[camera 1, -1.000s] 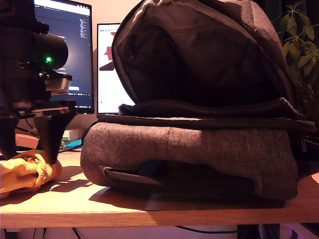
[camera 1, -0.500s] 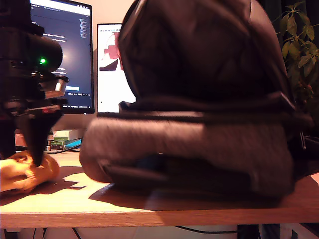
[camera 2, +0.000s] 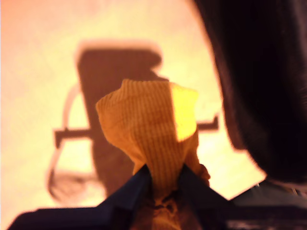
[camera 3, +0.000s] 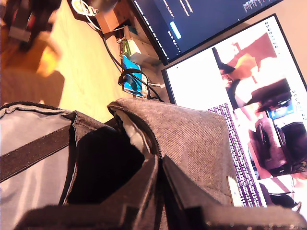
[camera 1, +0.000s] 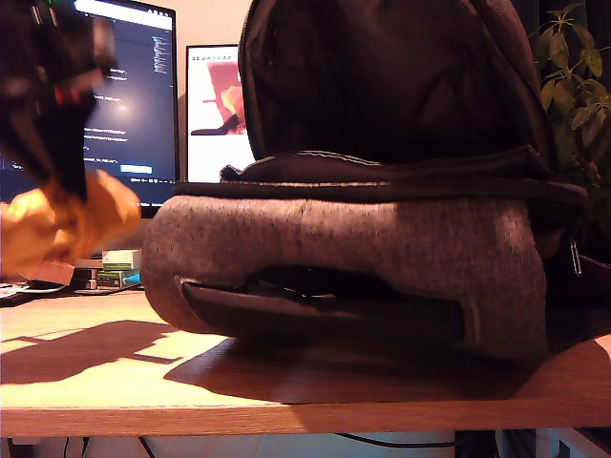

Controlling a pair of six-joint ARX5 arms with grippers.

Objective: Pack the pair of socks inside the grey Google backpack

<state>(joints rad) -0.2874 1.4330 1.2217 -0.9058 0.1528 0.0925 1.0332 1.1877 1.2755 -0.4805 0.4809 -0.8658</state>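
Our first pincer (camera 2: 163,179) is clamped on the pair of socks (camera 2: 148,134), which hangs from its jaws clear above the tabletop (camera 1: 115,382); the grey Google backpack (camera 1: 353,258) stands just beside them. Our second pincer (camera 3: 160,201) is closed on the backpack's flap edge, the open grey-lined compartment directly ahead of it.

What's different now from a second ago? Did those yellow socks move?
Yes. My first gripper, shut on the pair of socks, has lifted them off the wooden table where they lay a second ago; they now hang in the air at the exterior view's left. My second gripper still holds the grey Google backpack open by its flap. The right monitor's picture has changed.
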